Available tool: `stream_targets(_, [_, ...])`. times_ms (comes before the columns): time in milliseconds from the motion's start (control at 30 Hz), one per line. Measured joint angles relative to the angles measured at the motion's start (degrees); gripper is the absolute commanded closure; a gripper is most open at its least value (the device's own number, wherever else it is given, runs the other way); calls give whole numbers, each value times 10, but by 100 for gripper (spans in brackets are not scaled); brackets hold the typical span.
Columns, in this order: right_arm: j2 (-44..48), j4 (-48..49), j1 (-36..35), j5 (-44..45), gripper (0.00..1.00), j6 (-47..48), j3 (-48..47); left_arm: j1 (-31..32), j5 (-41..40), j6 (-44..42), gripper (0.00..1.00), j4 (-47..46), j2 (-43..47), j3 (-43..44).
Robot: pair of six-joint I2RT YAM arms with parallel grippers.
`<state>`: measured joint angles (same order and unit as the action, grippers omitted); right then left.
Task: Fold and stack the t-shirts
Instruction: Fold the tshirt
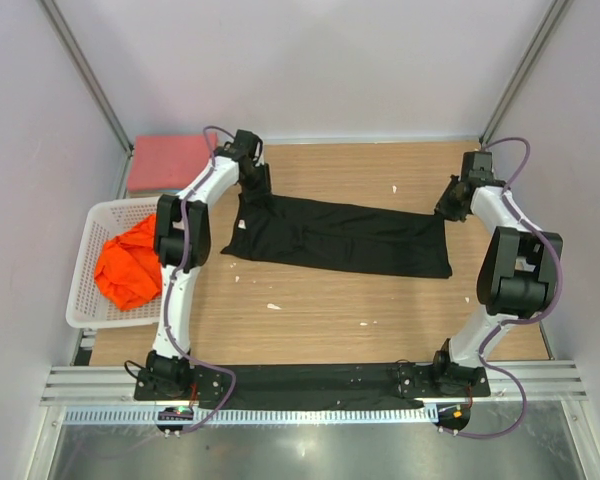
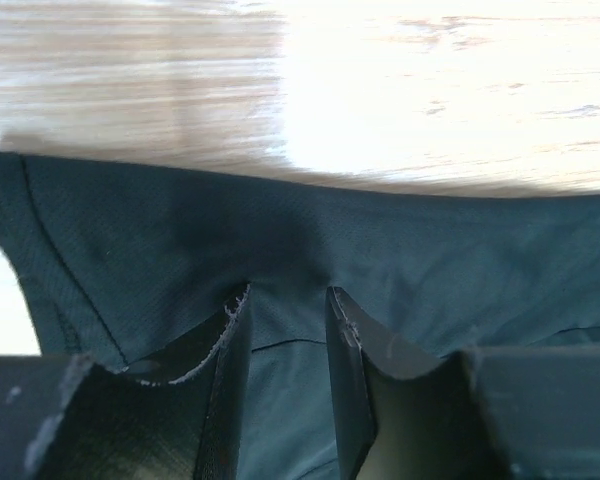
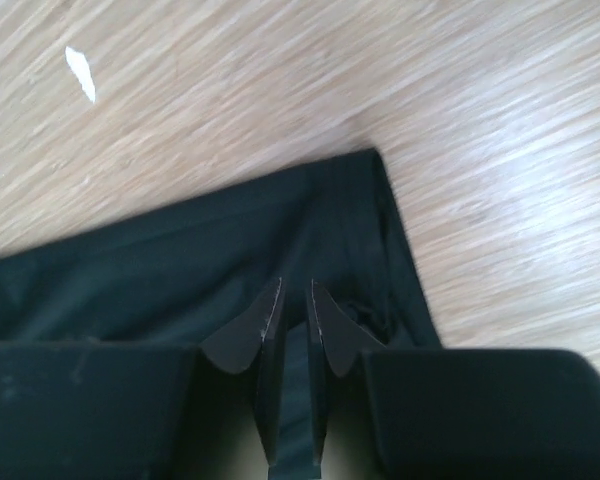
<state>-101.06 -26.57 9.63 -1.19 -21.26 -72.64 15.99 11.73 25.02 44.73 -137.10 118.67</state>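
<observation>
Showed, from above, a black t-shirt (image 1: 340, 238) spread flat as a long, slightly skewed band across the middle of the pale wood-grain surface (image 1: 320, 310); matt, smooth cloth, straight along its edges, faintly creased lengthwise. Found the left claw (image 1: 255, 190) lowered at the band's 10 o'clock corner and the right claw (image 1: 448, 208) at its 2 o'clock corner.

Caught, in the left wrist view, two flat black fingers (image 2: 228, 380) with frayed padding along their inner edges, standing apart, open. Saw fine-knit black cloth through the gap, a stitched seam curving away toward 8 o'clock, and bare wood beyond at 12 o'clock.

Caught, in the right wrist view, two wedge-tipped black fingers (image 3: 245, 340) drawn almost together above the shirt's squared corner, with a thin dark slit left between them. Could not tell whether cloth was pinched there or merely lay beneath. Noted a small white fleck (image 3: 80, 72) on the wood at 10 o'clock in that view.

Recorded a pinkish-red t-shirt (image 1: 170, 162) folded into a neat flat rectangle at 10 o'clock in the top view. Recorded an orange t-shirt (image 1: 128, 268) crumpled in soft ridges inside a white plastic lattice basket (image 1: 83, 300) at 9 o'clock, just beside the surface's left edge.
</observation>
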Motion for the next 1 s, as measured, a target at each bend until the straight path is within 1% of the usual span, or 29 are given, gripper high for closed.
stream_targets(167, [5,-34,-9,-18,80,-14,4,0,-31,0,62,3,36,-48])
stream_targets(267, [5,-37,-10,-24,76,-17,13,0,-41,0,61,3,67,-85])
stream_targets(367, [4,-32,-10,-25,75,-18,30,0,-45,0,61,0,100,-118])
stream_targets(500, [-2,-28,-10,-19,82,-17,57,1,-48,0,61,-10,121,-148])
stream_targets(533, [-2,-23,-10,-19,85,-17,66,2,-50,0,61,-11,124,-155])
stream_targets(600, [-2,-18,-10,-14,89,-17,86,2,-56,0,61,-14,124,-168])
stream_targets(633, [-2,-17,-10,-11,97,-17,97,2,-59,0,61,-14,124,-176])
stream_targets(667, [-2,-15,-10,-9,99,-16,108,2,-62,0,61,-14,123,-181])
stream_targets(867, [23,2,-10,18,99,-21,139,2,-73,0,61,-12,119,-187])
stream_targets(1000, [47,9,-11,46,99,-28,162,2,-82,0,61,-5,104,-176])
